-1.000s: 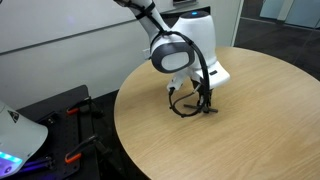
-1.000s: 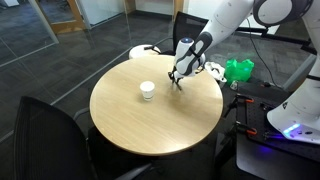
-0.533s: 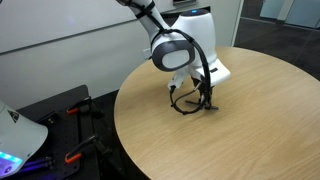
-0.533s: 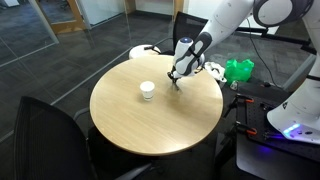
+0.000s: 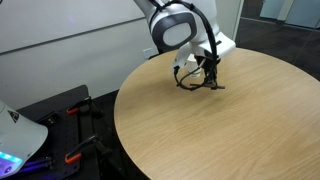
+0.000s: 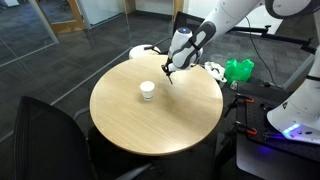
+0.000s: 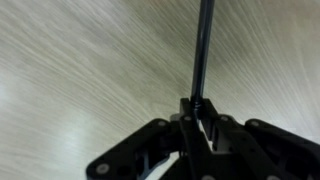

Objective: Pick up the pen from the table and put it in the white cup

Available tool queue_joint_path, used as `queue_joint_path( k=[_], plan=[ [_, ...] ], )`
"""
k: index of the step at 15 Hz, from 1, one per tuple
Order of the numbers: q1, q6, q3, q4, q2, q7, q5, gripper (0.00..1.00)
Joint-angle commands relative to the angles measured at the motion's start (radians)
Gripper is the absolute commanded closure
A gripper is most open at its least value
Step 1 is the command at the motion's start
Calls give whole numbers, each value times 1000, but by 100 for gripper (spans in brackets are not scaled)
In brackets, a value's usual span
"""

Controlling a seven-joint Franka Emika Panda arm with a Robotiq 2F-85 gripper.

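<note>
The dark thin pen point(image 7: 202, 50) is clamped between my gripper's fingers point(image 7: 198, 112) and sticks straight out from them over the light wood-grain table point(image 7: 80, 70). In both exterior views the gripper point(image 5: 211, 80) point(image 6: 170, 72) hangs a little above the round table point(image 5: 200, 140) point(image 6: 150, 125), near its far edge, with the pen point(image 5: 215, 86) lifted off the top. The small white cup point(image 6: 147, 91) stands upright on the table, a short way to the left of the gripper in that view. The cup is out of view in the wrist view.
A dark chair point(image 6: 45, 130) stands at the near left of the table. A green bag point(image 6: 238, 70) and white items point(image 6: 140, 50) lie beyond the far edge. A white machine base point(image 6: 300, 110) point(image 5: 15, 135) stands beside the table.
The gripper, which was down at the table top, has risen with the pen in it and shifted a little toward the cup's side.
</note>
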Motion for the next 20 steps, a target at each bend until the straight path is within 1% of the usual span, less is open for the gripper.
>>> queue_joint_path(
  k=[1, 4, 5, 9, 13, 17, 20],
  plan=[
    [82, -71, -85, -19, -88, 47, -57, 96],
    [120, -180, -131, 19, -124, 74, -130, 96],
    [115, -221, -126, 33, -135, 77, -153, 96],
    [80, -410, -78, 93, -185, 62, -219, 96],
    [65, -602, -50, 167, -207, 67, -281, 96],
    [31, -773, 3, 235, -225, 12, -311, 96],
    [-1, -871, 45, 284, -229, -61, -313, 96]
  ],
)
